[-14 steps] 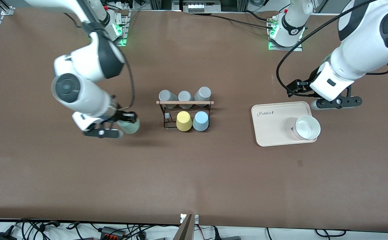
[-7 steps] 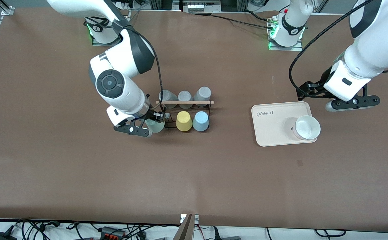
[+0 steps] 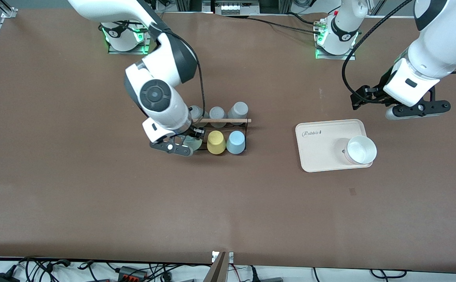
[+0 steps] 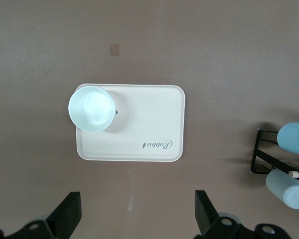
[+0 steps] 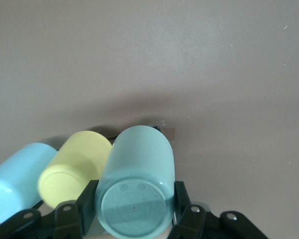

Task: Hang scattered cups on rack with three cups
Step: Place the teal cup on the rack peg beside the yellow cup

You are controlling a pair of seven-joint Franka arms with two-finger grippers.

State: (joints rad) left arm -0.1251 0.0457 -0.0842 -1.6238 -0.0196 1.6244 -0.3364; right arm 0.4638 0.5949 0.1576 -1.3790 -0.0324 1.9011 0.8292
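My right gripper (image 3: 184,145) is shut on the pale sage-green cup (image 3: 193,143) and holds it bottom-up at the black wire rack's (image 3: 245,131) end toward the right arm, close beside the yellow cup (image 3: 216,142). In the right wrist view the green cup (image 5: 137,179) sits between my fingers (image 5: 87,199). Whether it rests on a peg is hidden. The light blue cup (image 3: 236,142) hangs on the rack beside the yellow one. Three grey cups (image 3: 216,113) hang beside the wooden rod (image 3: 228,120). My left gripper (image 3: 416,110) is open and empty over the table by the tray.
The beige "Rabbit" tray (image 3: 318,149) lies toward the left arm's end of the table and holds a white bowl (image 3: 361,150). The left wrist view shows the tray (image 4: 144,124), the bowl (image 4: 91,108) and the rack's end (image 4: 259,159).
My right arm has carried the green cup across the table to the rack's end beside the yellow cup. My left arm has barely moved.
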